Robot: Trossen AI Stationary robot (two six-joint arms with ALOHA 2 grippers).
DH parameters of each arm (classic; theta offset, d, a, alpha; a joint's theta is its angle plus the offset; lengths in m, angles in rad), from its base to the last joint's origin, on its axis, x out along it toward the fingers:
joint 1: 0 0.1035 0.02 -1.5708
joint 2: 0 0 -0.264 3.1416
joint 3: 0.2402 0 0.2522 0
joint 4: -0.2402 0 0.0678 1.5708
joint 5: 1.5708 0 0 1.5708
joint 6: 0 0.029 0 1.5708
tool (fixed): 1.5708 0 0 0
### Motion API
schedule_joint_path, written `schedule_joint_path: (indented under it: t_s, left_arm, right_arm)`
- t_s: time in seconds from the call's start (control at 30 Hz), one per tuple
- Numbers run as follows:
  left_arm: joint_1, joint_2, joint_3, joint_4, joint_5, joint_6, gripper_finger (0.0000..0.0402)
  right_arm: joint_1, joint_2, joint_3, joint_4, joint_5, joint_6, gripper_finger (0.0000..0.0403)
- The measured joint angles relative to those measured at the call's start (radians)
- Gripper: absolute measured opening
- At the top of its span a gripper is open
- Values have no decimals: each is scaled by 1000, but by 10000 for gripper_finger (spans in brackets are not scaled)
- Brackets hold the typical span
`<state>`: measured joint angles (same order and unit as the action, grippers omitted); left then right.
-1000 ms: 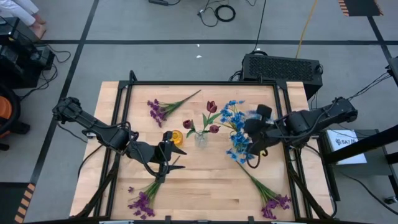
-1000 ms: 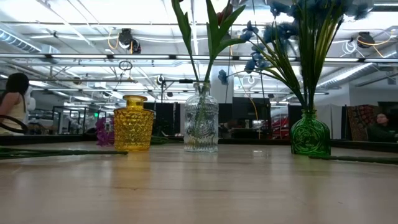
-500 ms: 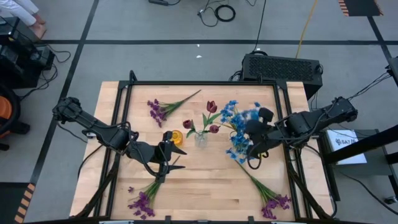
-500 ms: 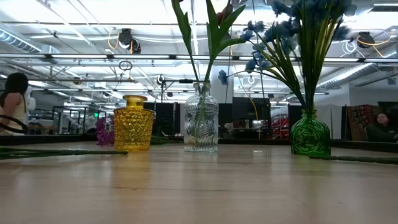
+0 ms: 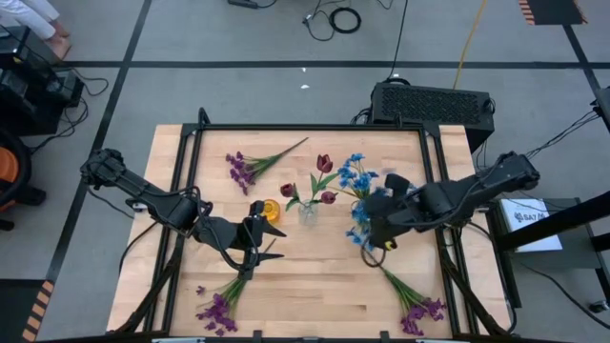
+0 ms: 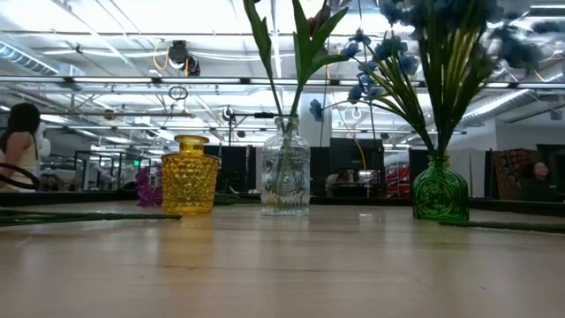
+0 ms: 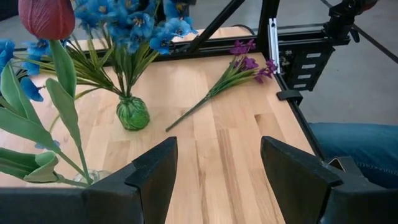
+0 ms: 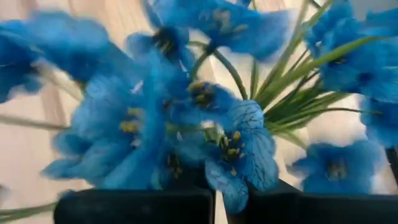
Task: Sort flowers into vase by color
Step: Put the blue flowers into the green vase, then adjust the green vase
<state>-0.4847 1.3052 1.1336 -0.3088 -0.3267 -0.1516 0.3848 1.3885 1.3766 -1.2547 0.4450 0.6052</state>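
Since the right claw sits shut right among the blue flowers in the green vase near the surface's right edge, a sideways pull could snag stems and tip it; its arm reaches in high from that edge; the left claw waits open above a purple sprig toward the front-left corner

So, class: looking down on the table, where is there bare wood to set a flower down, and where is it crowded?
Free: the front middle, between the two purple sprigs, and the back right corner. Crowded: the centre row of yellow vase, clear vase and green vase with blue flowers.
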Motion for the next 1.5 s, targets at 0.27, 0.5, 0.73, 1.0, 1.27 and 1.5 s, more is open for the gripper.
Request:
schedule_joint_path:
  t_s: [0.27,0.5,0.73,1.0,1.27,1.5]
  left_arm:
    - [0,0,0,-22,0,0,238]
    - [0,0,0,-22,0,0,238]
    - [0,0,0,-18,0,0,238]
    - [0,0,0,-20,0,-1,238]
    - [-2,0,0,-23,7,-1,238]
    - [-2,0,0,-23,8,-13,238]
  right_arm:
    - [-2,40,0,2,2,-16,13]
    - [-2,-7,0,-7,3,18,79]
    - [-2,-89,0,-15,-3,34,174]
    - [8,-195,0,-66,2,38,244]
    - [92,-270,0,-145,27,109,276]
    - [195,-298,0,-265,29,276,295]
